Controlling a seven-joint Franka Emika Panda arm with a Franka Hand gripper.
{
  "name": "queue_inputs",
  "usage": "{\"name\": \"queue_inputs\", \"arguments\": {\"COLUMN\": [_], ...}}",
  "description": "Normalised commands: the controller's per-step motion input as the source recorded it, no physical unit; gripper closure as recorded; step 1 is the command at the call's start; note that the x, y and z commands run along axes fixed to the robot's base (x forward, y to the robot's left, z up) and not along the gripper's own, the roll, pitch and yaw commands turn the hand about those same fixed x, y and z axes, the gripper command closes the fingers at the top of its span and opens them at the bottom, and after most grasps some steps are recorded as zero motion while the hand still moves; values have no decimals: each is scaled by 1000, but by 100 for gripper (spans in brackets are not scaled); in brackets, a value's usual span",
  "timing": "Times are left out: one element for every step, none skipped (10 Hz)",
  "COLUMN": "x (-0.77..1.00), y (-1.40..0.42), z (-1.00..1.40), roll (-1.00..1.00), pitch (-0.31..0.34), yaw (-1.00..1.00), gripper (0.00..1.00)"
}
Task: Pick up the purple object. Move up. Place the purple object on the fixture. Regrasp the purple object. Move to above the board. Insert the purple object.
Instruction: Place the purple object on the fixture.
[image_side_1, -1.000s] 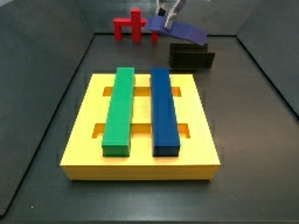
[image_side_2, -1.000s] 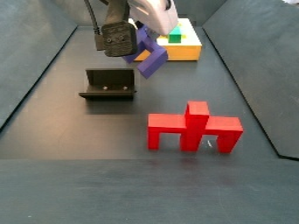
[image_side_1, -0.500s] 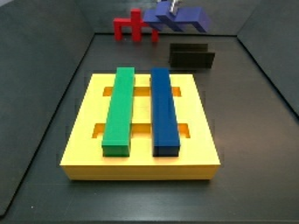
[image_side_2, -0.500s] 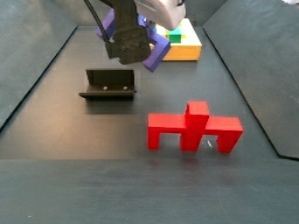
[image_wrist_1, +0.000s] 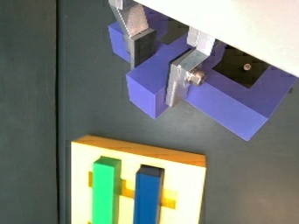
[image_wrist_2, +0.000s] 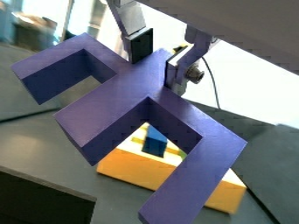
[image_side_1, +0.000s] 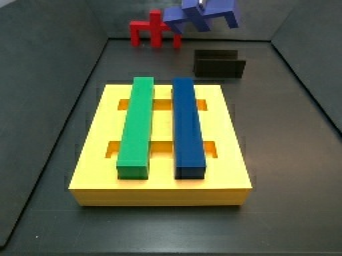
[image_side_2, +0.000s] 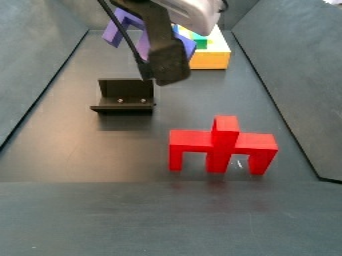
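Note:
The purple object (image_wrist_1: 208, 96) is a blocky stepped piece, and my gripper (image_wrist_1: 159, 58) is shut on its middle, one silver finger (image_wrist_1: 181, 79) on each side. In both wrist views it hangs tilted under the hand, with its arms (image_wrist_2: 128, 109) spread wide. It rides high in the air at the far end of the floor (image_side_1: 211, 13), above and apart from the black fixture (image_side_1: 221, 65). The arm's dark hand (image_side_2: 163, 50) hides most of the purple object (image_side_2: 124, 30) in a side view. The yellow board (image_side_1: 160, 150) carries a green bar (image_side_1: 135, 123) and a blue bar (image_side_1: 187, 125).
A red cross-shaped piece (image_side_2: 221, 148) stands on the dark floor near the fixture (image_side_2: 124, 96). Dark walls close in the workspace on both sides. The board (image_wrist_1: 138, 179) lies below the hand in a wrist view.
The gripper has risen with the purple object, which has lifted from just above the fixture up toward the top edge of the side views. Board, fixture and red piece are unmoved.

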Motion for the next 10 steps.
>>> {"name": "queue_inputs", "arguments": {"x": [31,109,194,374,283,0,0,583,620,474], "y": [186,80,31,0,0,20,0,0,0,0], "z": [34,63,89,57,0,0,-26,-203,-263,-251], "roll": [-463,-431,-351,-126,-126,0,0,169,31,0], "pitch": [74,111,163,317,134,0,0,503,663,729], "yaw": [546,557,540,431,0,0,0,194,360,391], "gripper": [100,100,100,100,100,100,100,100,100,100]}}
